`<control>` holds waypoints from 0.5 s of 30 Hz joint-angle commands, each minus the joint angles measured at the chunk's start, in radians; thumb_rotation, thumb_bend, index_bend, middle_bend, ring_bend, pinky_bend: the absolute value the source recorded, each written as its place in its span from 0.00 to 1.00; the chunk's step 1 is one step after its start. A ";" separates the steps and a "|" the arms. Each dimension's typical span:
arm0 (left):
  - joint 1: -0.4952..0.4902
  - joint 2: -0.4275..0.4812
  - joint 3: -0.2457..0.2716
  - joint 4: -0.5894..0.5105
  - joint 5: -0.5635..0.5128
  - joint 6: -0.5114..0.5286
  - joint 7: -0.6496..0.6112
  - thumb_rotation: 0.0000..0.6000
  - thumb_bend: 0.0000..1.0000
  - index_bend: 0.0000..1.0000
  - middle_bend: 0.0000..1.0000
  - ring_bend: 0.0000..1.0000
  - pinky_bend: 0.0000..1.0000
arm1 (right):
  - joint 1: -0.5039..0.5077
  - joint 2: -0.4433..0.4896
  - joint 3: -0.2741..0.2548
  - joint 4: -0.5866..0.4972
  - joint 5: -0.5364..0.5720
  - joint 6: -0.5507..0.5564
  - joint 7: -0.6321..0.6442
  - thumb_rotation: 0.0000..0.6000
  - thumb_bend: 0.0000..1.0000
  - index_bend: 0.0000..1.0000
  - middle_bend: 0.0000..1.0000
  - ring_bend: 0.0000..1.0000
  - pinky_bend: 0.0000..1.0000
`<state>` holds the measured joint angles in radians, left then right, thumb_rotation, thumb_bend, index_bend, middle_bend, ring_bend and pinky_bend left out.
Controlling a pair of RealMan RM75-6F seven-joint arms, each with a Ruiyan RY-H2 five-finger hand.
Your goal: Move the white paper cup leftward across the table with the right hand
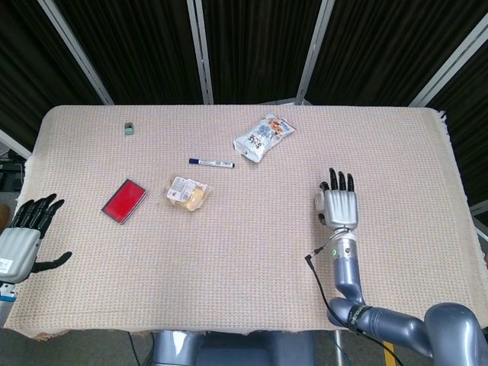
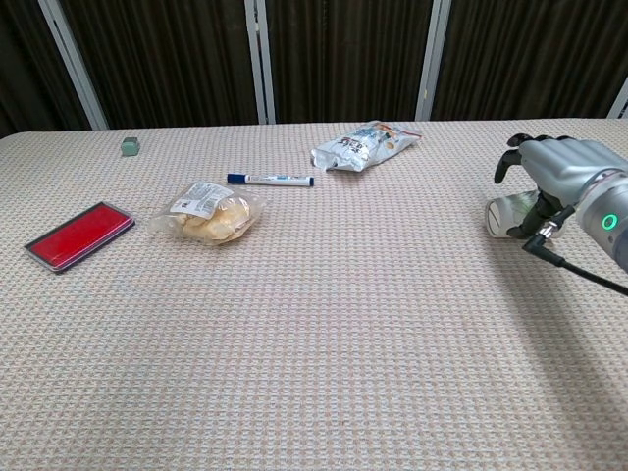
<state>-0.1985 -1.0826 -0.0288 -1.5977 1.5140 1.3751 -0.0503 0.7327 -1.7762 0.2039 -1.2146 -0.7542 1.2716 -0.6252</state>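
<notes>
The white paper cup (image 2: 508, 214) lies on its side at the right of the table, its base facing left. My right hand (image 2: 561, 175) sits over it, fingers (image 2: 513, 149) curved over the far side and thumb on the near side, not yet holding the cup. From the head view the right hand (image 1: 340, 204) covers nearly all of the cup (image 1: 319, 201); only a white sliver shows at its left edge. My left hand (image 1: 23, 232) hovers off the table's left edge, fingers spread, holding nothing.
Left of the cup lie a snack bag (image 1: 263, 136), a blue marker (image 1: 211, 162), a wrapped bread packet (image 1: 188, 193), a red flat case (image 1: 124, 200) and a small grey block (image 1: 129, 128). Bare cloth (image 1: 259, 229) stretches between the cup and these.
</notes>
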 commanded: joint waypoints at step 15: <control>-0.001 0.000 0.000 0.000 -0.001 -0.001 -0.001 1.00 0.13 0.00 0.00 0.00 0.00 | -0.008 -0.084 0.037 0.147 -0.031 -0.059 -0.021 1.00 0.18 0.42 0.04 0.00 0.01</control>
<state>-0.1991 -1.0825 -0.0288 -1.5983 1.5127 1.3742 -0.0506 0.7260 -1.8537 0.2374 -1.0748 -0.7776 1.2131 -0.6474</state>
